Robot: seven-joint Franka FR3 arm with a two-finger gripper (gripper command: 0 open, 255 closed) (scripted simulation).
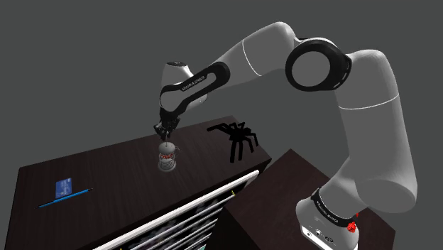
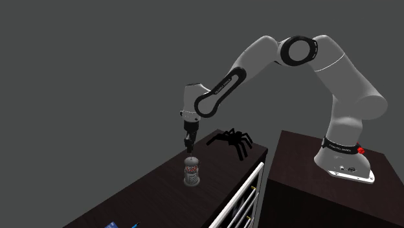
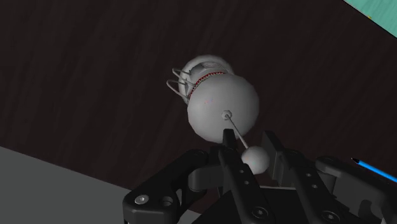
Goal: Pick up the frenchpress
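The frenchpress (image 1: 167, 158) is a small grey cylinder with a red-dotted band, a domed lid and a thin plunger rod. It stands upright near the middle of the dark wooden tabletop (image 1: 106, 170). My gripper (image 1: 165, 132) hangs straight above it, pointing down. In the wrist view the gripper (image 3: 247, 136) is shut on the plunger's round knob (image 3: 256, 158), with one black finger on each side of it. Below the knob are the frenchpress lid (image 3: 222, 108) and its wire handle. From the second exterior view the frenchpress (image 2: 191, 171) sits under the gripper (image 2: 189, 148).
A black spider figure (image 1: 238, 138) stands at the table's far corner, close behind the press. A blue card (image 1: 63, 187) and a blue pen (image 1: 65, 198) lie toward the shoulder view's left. White shelf rails (image 1: 192, 213) run under the table's front edge. The dark stand (image 1: 284, 185) is beside it.
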